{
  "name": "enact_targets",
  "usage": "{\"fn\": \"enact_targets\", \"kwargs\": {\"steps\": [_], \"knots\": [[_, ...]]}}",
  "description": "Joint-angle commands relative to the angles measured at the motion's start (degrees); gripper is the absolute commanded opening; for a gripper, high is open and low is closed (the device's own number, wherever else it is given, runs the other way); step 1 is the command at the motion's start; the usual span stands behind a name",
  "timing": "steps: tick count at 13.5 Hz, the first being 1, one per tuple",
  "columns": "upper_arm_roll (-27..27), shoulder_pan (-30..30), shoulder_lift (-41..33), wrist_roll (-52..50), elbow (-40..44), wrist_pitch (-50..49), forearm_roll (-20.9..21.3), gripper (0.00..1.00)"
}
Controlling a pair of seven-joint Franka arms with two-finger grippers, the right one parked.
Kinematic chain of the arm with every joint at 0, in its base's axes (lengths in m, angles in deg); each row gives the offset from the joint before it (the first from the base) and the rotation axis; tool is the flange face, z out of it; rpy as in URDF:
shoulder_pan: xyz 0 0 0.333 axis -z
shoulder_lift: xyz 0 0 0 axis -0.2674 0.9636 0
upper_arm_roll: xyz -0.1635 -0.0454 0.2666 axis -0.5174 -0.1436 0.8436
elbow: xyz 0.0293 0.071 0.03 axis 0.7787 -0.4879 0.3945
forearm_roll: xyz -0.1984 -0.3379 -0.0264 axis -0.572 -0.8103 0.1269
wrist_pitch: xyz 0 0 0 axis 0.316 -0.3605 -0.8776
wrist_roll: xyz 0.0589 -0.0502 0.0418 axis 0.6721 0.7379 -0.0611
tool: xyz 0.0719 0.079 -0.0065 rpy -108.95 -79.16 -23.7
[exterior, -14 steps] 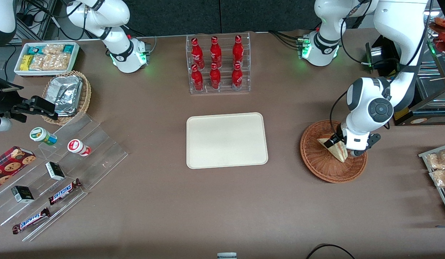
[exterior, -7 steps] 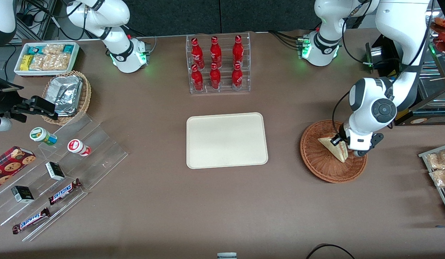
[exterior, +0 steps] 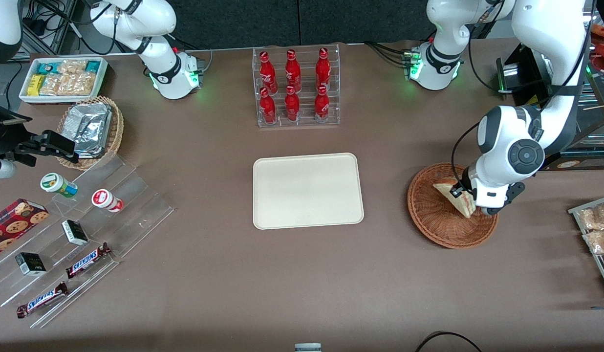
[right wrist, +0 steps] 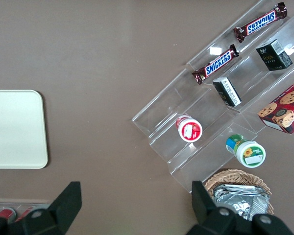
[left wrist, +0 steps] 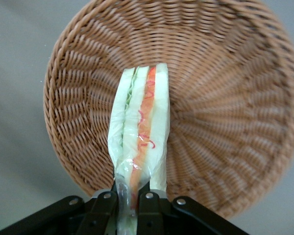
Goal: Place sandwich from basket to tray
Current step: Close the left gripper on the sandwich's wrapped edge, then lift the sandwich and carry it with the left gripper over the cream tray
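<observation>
The sandwich (exterior: 453, 197), a pale wedge with a red and green filling stripe, hangs above the reddish-brown wicker basket (exterior: 431, 220) toward the working arm's end of the table. My left gripper (exterior: 470, 200) is shut on one end of the sandwich (left wrist: 139, 142) and holds it clear of the basket floor (left wrist: 220, 98). The black fingers (left wrist: 152, 208) pinch its plastic wrap. The cream tray (exterior: 307, 190) lies flat at the table's middle, bare; an edge of the tray (right wrist: 14, 129) also shows in the right wrist view.
A clear rack of red bottles (exterior: 294, 88) stands farther from the camera than the tray. A wire rack of snack bags (exterior: 595, 230) sits at the working arm's table edge. A clear stepped display (exterior: 77, 230), a tan basket of foil packs (exterior: 92, 129) and a white snack bin (exterior: 62, 78) lie toward the parked arm's end.
My left gripper has risen a little with the sandwich in it, lifting it off the basket floor. The basket and tray have not moved.
</observation>
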Motion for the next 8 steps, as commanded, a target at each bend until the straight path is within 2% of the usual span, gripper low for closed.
{"fn": "enact_targets", "kwargs": {"steps": [1,4,5,8], "knots": [[0.1,5.33,-0.05,-1.9,4.69,-6.07,0.97,0.0],[0.01,12.44,0.13,-2.68,9.44,-9.6,-0.43,0.0],[0.01,15.16,0.22,-4.87,10.93,-9.6,-2.09,0.0],[0.01,21.94,3.81,-7.34,16.55,-9.6,-2.9,0.0]]}}
